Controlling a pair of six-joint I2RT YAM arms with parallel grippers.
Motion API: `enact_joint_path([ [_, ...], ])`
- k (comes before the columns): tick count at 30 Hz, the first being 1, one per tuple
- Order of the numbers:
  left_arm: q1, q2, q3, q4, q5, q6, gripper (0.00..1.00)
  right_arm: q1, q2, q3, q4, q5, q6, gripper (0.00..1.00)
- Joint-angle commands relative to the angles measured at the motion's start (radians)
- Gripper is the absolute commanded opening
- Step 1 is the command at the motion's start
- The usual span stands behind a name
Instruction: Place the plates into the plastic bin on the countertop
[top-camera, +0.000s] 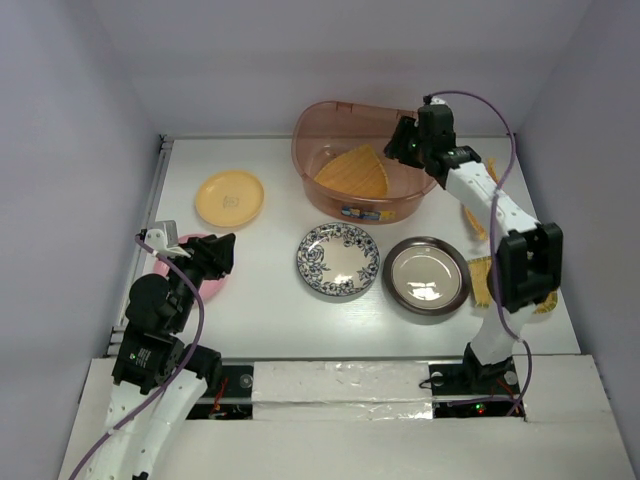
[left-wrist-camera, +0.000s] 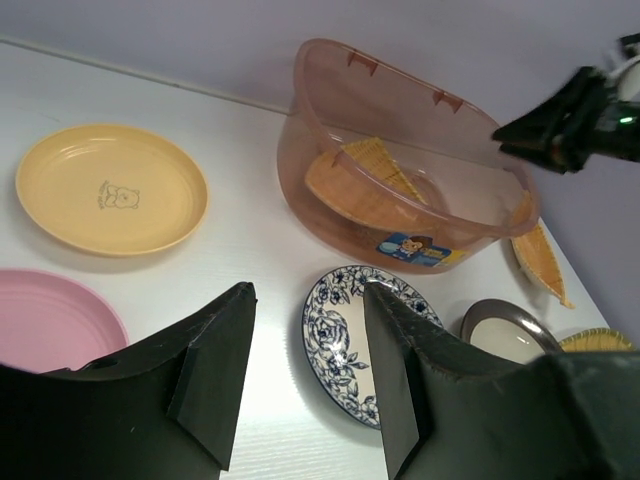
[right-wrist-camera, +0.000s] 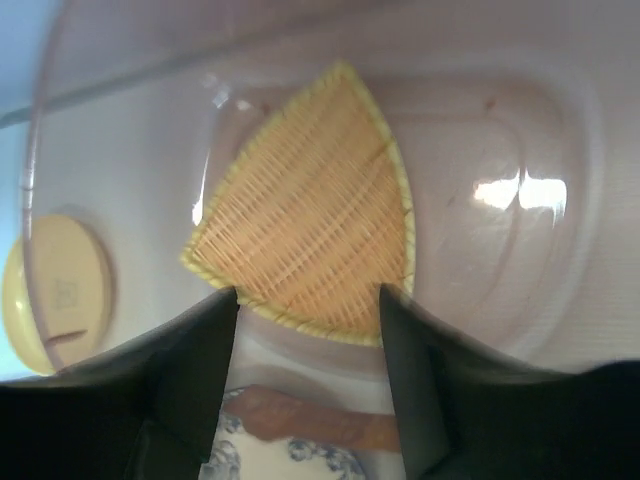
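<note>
1. Worktop (top-camera: 270, 335): glossy white with pale walls, and the bin stands at its far middle.
2. Left fingers (top-camera: 218, 252): well to the near left of the bin and pointed toward it. They are about half apart, with nothing between them.
3. Pink plate (left-wrist-camera: 50, 320): flat on the worktop beneath those fingers, partly hidden by the left arm.
4. Floral plate (top-camera: 338, 260): flat, just in front of the bin and apart from it.
5. Metal plate (top-camera: 427, 275): in front of the bin to the right, close beside the floral plate.
6. Woven rectangle (top-camera: 479, 280): further right again, partly under the right arm.
7. Yellow plate (top-camera: 229, 198): left of the bin, clear of its wall.
8. Leaf plate (left-wrist-camera: 540, 255): close by the bin's right wall; whether it touches I cannot tell.
9. Bin (top-camera: 330, 110): translucent reddish tub with a sticker (top-camera: 358, 211) on its front wall. The woven triangle (top-camera: 352, 172) lies inside it.
10. Right fingers (top-camera: 403, 142): over the bin's far right rim, about half apart and gripping nothing. The triangle lies loose below them.
</note>
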Motion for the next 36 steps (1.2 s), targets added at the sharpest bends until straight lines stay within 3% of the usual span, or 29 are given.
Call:
enact_joint_path([
  [1, -0.006, -0.012, 0.027, 0.027, -0.018, -0.005, 0.44, 0.069, -0.182, -0.057, 0.159, -0.022, 0.000, 0.31],
  [3, -0.006, -0.017, 0.027, 0.027, -0.027, -0.004, 0.41, 0.129, -0.224, -0.137, 0.223, -0.083, 0.008, 0.07],
  [5, -0.006, -0.020, 0.027, 0.027, -0.031, -0.004, 0.38, 0.244, -0.244, -0.210, 0.292, -0.111, 0.031, 0.05],
  [8, -0.006, -0.025, 0.029, 0.028, -0.042, -0.005, 0.24, 0.391, -0.205, -0.255, 0.386, -0.133, 0.088, 0.04],
  [11, -0.006, -0.028, 0.032, 0.021, -0.064, -0.007, 0.00, 0.513, -0.111, -0.227, 0.429, -0.137, 0.122, 0.01],
  [18, -0.006, -0.052, 0.032, 0.019, -0.081, -0.011, 0.00, 0.689, 0.179, 0.022, 0.307, -0.064, 0.119, 0.02],
  [19, -0.006, -0.054, 0.033, 0.019, -0.082, -0.011, 0.01, 0.698, 0.255, 0.086, 0.294, -0.068, 0.123, 0.07],
  [21, -0.006, -0.057, 0.033, 0.017, -0.081, -0.013, 0.13, 0.710, 0.332, 0.162, 0.241, -0.068, 0.132, 0.18],
  [22, -0.006, -0.058, 0.030, 0.020, -0.076, -0.013, 0.16, 0.723, 0.367, 0.195, 0.227, -0.071, 0.135, 0.30],
  [25, -0.006, -0.055, 0.030, 0.024, -0.062, -0.011, 0.25, 0.749, 0.489, 0.326, 0.171, -0.097, 0.139, 0.52],
  [27, -0.006, -0.057, 0.030, 0.027, -0.058, -0.011, 0.28, 0.759, 0.564, 0.416, 0.132, -0.102, 0.135, 0.58],
  [33, -0.006, -0.058, 0.029, 0.027, -0.056, -0.011, 0.30, 0.769, 0.668, 0.490, 0.121, -0.085, 0.189, 0.57],
  [36, -0.006, -0.058, 0.030, 0.028, -0.054, -0.010, 0.30, 0.769, 0.696, 0.481, 0.138, -0.094, 0.217, 0.49],
])
